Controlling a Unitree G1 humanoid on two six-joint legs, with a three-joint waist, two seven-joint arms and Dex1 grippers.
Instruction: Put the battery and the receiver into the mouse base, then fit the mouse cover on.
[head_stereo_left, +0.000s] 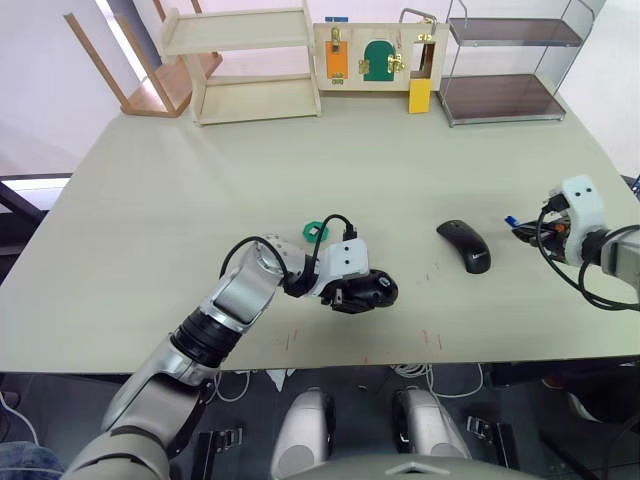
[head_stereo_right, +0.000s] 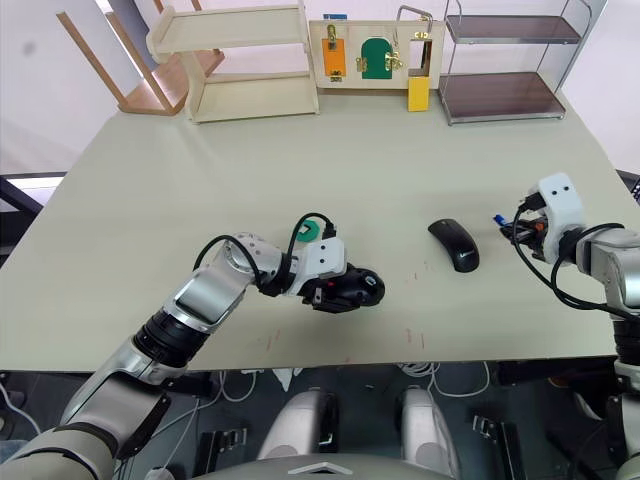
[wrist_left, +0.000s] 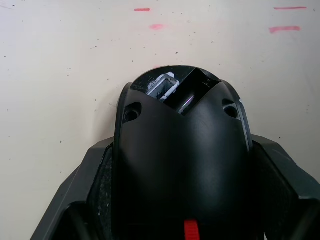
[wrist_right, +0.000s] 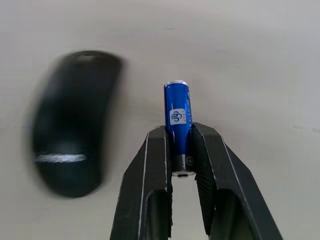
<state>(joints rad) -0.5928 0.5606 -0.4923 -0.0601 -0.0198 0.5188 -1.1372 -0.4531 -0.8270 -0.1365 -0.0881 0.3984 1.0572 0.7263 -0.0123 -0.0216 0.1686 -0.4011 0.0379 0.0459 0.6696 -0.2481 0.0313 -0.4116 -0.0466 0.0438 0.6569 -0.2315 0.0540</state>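
The left tool (head_stereo_left: 362, 293) is clamped on the mouse base (wrist_left: 180, 160), its two black fingers (wrist_left: 87, 195) pressing the body's two sides. In the left wrist view the base lies between them with a small red part near the tool's root and, at the end farthest from the tool, an open hollow holding a pale metal fitting. The base sits low over the beige surface (head_stereo_left: 200, 190), near its front edge; whether it touches the surface I cannot tell.

The right tool (wrist_right: 182, 150) grips the battery (wrist_right: 178, 120), a blue cylinder with a silver end pointing away from the wrist and its other end pinched between the fingertips (wrist_right: 156, 150). From the head camera the battery shows as a blue tip (head_stereo_left: 511, 221) sticking out of the right tool toward the left tool.

The mouse cover (head_stereo_left: 465, 244), a glossy black curved shell, lies on the surface between the two tools, nearer the right one and apart from both. In the right wrist view it lies just beside the battery, on the surface below.

A round green disc (head_stereo_left: 315, 229) rests on the surface just beyond the left tool, close behind its wrist cable. Far past both tools, along the surface's back edge, stand a wooden shelf (head_stereo_left: 250, 60), a board with latches (head_stereo_left: 375, 55) and a wire rack (head_stereo_left: 505, 65).
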